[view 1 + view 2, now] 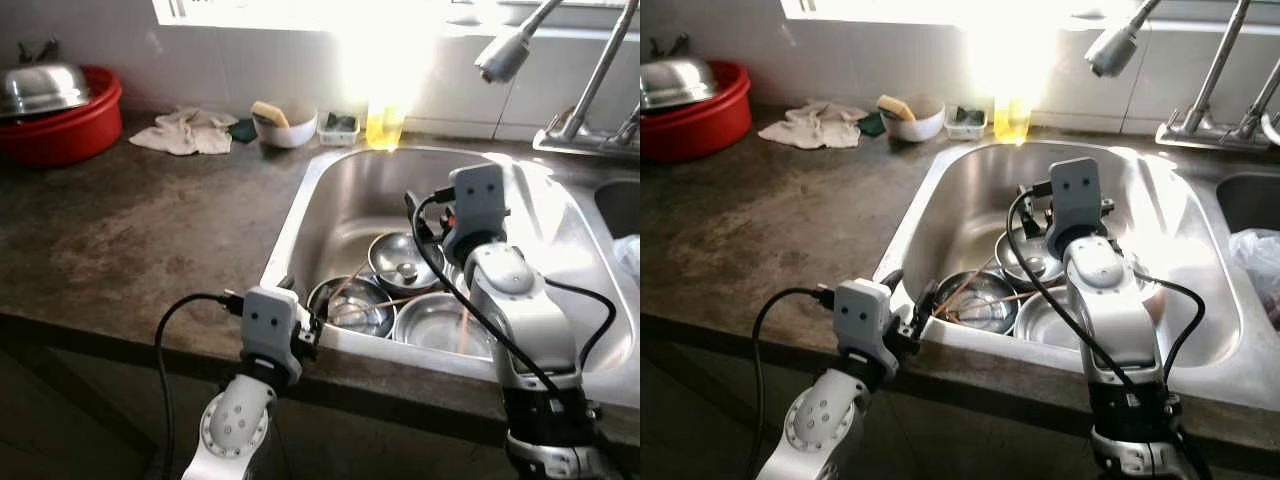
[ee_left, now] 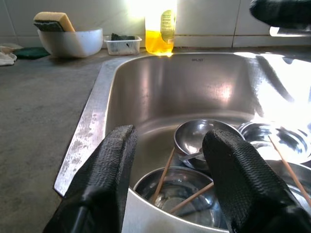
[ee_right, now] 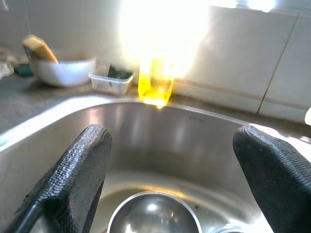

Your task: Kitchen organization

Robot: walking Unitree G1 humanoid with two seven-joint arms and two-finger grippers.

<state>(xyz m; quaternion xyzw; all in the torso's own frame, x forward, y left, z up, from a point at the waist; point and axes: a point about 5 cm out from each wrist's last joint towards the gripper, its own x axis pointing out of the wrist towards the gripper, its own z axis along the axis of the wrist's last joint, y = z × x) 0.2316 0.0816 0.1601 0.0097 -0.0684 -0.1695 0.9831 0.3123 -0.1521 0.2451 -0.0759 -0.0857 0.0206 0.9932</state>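
A steel sink (image 1: 300, 205) holds several steel bowls: a small one (image 1: 405, 262) further back, one (image 1: 352, 305) at the front left and a wide one (image 1: 440, 322) beside it. Thin wooden chopsticks (image 2: 164, 175) lie across the front bowls. My left gripper (image 2: 170, 138) stands open just above the sink's front rim, its fingers (image 1: 310, 335) pointing in over the front-left bowl. My right gripper (image 3: 170, 141) hangs open over the basin above the small bowl (image 3: 154, 213), with nothing between its fingers (image 1: 425, 228).
Behind the sink stand a yellow soap bottle (image 1: 385, 122), a small plastic tray (image 1: 338, 127) and a white bowl with a sponge (image 1: 285, 127). A cloth (image 1: 185, 132) and a red basin with a steel lid (image 1: 70, 120) sit far left. A faucet head (image 1: 505, 55) hangs above the sink.
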